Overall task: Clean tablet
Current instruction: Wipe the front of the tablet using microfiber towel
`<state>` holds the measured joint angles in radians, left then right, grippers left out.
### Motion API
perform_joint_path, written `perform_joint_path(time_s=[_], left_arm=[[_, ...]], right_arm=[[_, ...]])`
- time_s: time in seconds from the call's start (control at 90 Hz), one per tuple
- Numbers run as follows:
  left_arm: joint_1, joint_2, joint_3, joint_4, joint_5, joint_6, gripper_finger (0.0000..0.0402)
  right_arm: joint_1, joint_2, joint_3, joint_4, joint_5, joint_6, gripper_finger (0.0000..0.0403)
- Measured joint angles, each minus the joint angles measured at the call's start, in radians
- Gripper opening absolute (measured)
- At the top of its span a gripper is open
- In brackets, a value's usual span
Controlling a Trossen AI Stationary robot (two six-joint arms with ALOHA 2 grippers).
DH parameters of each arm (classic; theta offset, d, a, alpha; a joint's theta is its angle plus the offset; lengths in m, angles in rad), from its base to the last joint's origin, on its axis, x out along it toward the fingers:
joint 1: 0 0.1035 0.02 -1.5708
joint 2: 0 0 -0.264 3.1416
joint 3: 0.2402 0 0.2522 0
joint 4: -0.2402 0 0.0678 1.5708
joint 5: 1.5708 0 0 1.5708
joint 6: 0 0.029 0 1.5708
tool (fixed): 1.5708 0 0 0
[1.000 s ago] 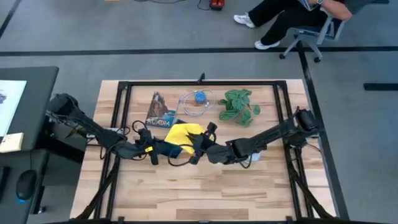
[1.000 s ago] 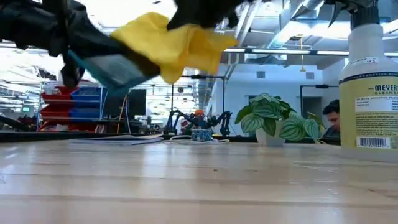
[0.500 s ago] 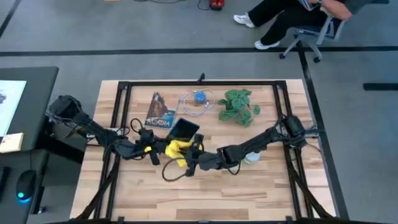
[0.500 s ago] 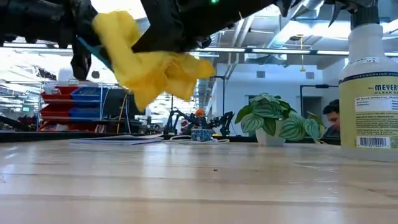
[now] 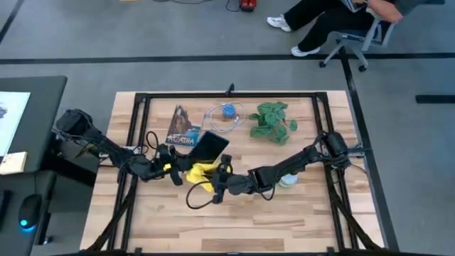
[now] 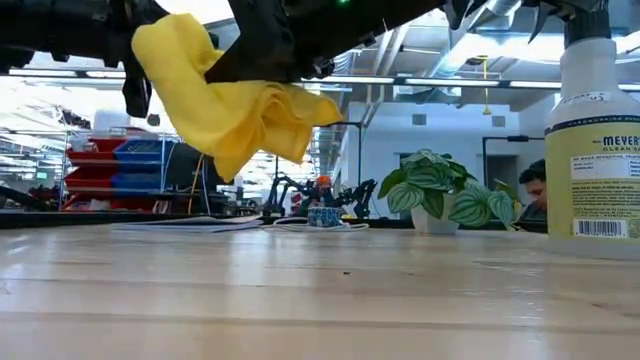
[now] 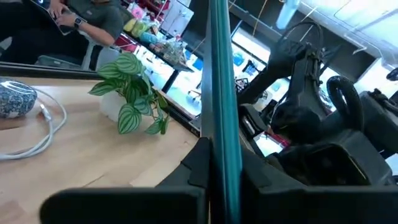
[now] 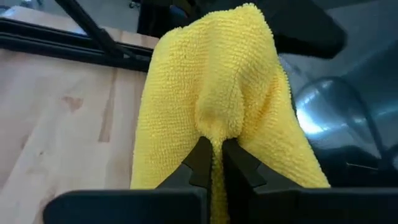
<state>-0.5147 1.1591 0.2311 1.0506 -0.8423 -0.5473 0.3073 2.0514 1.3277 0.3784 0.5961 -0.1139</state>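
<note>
Left gripper [image 5: 170, 169] clamps the tablet [image 5: 209, 146], right gripper [image 8: 211, 163] pinches yellow cloth [image 8: 214, 99], apparently touching, near booklet [image 5: 182, 128].

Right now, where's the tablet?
In the high view the tablet is held off the table, left of centre, by the left gripper, beside the ACADIA booklet, with the right gripper's yellow cloth below it.

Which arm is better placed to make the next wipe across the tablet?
The right. Its tool is shut on the yellow cloth, held beside the tablet. The left tool is shut on the tablet's edge, holding it above the table.
</note>
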Motion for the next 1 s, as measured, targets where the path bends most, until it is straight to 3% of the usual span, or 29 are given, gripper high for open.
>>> perform_joint_path(time_s=[0.433, 0.778, 1.0], left_arm=[[0.000, -0.002, 0.004, 0.000, 0.006, 0.008, 0.0009], [-0.001, -0.002, 0.004, -0.019, -0.006, 0.012, 0.0009], [-0.003, -0.002, 0.004, -0.062, 0.075, -0.001, 0.0009]], right_arm=[[0.022, 0.003, -0.002, 0.000, -0.041, -0.081, 0.0006], [0.021, -0.017, -0.002, 0.036, 0.180, -0.164, 0.0006], [0.021, -0.067, -0.002, 0.029, 0.270, -0.271, 0.0006]])
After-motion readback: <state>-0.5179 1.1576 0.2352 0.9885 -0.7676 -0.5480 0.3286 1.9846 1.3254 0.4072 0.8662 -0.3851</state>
